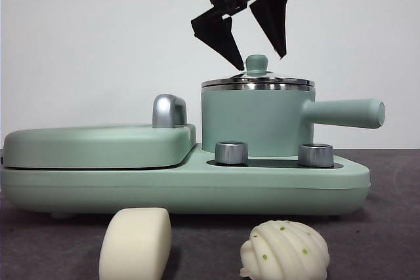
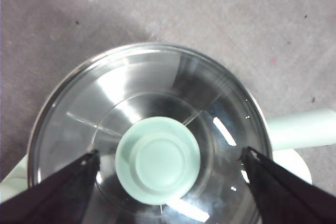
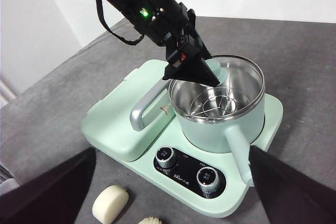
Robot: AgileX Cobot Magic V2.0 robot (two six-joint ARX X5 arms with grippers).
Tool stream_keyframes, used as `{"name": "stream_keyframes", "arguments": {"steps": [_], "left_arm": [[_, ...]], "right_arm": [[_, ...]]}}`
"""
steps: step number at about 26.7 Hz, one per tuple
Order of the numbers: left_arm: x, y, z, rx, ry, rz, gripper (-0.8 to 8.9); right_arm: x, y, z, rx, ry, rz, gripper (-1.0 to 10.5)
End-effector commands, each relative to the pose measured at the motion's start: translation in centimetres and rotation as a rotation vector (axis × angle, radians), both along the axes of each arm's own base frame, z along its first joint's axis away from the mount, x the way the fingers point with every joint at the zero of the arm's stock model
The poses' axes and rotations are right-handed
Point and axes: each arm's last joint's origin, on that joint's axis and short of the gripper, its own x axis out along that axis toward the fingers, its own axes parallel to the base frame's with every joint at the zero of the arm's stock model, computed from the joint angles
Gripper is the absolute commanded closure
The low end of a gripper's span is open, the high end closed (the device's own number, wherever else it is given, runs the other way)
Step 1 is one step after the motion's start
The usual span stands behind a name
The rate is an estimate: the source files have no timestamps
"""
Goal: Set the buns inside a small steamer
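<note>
- I have the left gripper (image 1: 254, 36) hanging directly above the small steamer (image 1: 257, 121), its jaws spread wide and released, one to each side of the green knob (image 2: 157, 160) without touching it.
- From the left wrist view I look straight down on the glass lid (image 2: 105, 103); it sits closed on the steamer's steel rim, the knob centred between my two jaws.
- The steamer stands on the mint-green cooker base (image 1: 197, 185), at that base's right end, its stick handle (image 1: 344, 113) pointing away from the flat grill lid (image 1: 98, 145).
- The smooth cream-white bun (image 1: 136, 244) lies on the bench near its front edge, in front of the cooker.
- The ridged white bun with green specks (image 1: 285, 250) lies beside it, apart from it, also near the front edge.
- My right gripper (image 3: 168, 192) waits high and in front of the cooker, jaws wide apart and holding nothing.
</note>
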Motion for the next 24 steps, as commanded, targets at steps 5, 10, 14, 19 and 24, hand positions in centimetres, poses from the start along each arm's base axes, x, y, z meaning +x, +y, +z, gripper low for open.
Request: {"name": "stream_keyframes", "arguments": {"steps": [5, 10, 14, 19, 24], "left_arm": [[0.6, -0.5, -0.3, -0.003, -0.021, -0.012, 4.83], [0.8, -0.4, -0.6, 0.001, -0.017, -0.009, 5.59], [1.0, -0.7, -1.2, 0.010, -0.007, -0.009, 5.69], [1.2, -0.7, -1.5, 0.014, -0.002, -0.009, 6.98], [1.1, -0.7, -1.5, 0.019, -0.004, -0.016, 7.66]], "right_arm": [[-0.2, 0.0, 0.3, 0.009, 0.010, 0.001, 4.8], [-0.2, 0.0, 0.3, 0.009, 0.010, 0.001, 4.8], [-0.2, 0.0, 0.3, 0.009, 0.010, 0.001, 4.8], [-0.2, 0.0, 0.3, 0.009, 0.010, 0.001, 4.8], [-0.2, 0.0, 0.3, 0.009, 0.010, 0.001, 4.8]]}}
